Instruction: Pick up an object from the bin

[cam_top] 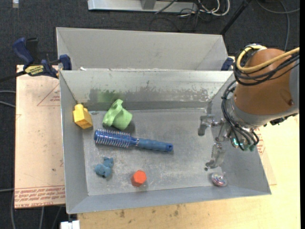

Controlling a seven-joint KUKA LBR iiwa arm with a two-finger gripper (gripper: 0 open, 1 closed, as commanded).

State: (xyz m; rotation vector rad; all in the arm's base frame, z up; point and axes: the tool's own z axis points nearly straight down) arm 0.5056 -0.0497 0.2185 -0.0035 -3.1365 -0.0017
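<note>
The bin (183, 123) is a grey metal tray with sloping walls and a scuffed, dull floor, its back wall rising higher than the rest. Around it the room has dark carpet (33, 18), and beyond the back wall lie a pale metal bar (138, 3) and a tangle of cables (212, 1). Most of the bin's things sit in its left half. A yellow block (82, 116) stands by the left wall, with a green toy (117, 114) just beside it. In front of those a blue brush (131, 141) lies across the floor, bristles to the left and handle pointing right. Nearer the front wall are a blue lump (104, 168) and a red ball (139, 177), a little apart from each other. A small shiny trinket (218, 179) lies alone in the front right corner, well apart from the rest. The arm (281, 113) comes in over the right wall, its wrist under a rounded orange cover (264, 87) with yellow cable looped across the top. It points steeply down into the bin's right side. The gripper (206, 148) hangs over bare floor close to the right wall. Its two metal fingers (204, 126) stand spread apart with nothing between them. One tip is toward the bin's middle and the other is toward the front. The front tip is a short way behind the trinket, and does not touch it. The trinket is the thing nearest the gripper, and the brush handle ends well to the gripper's left.
</note>
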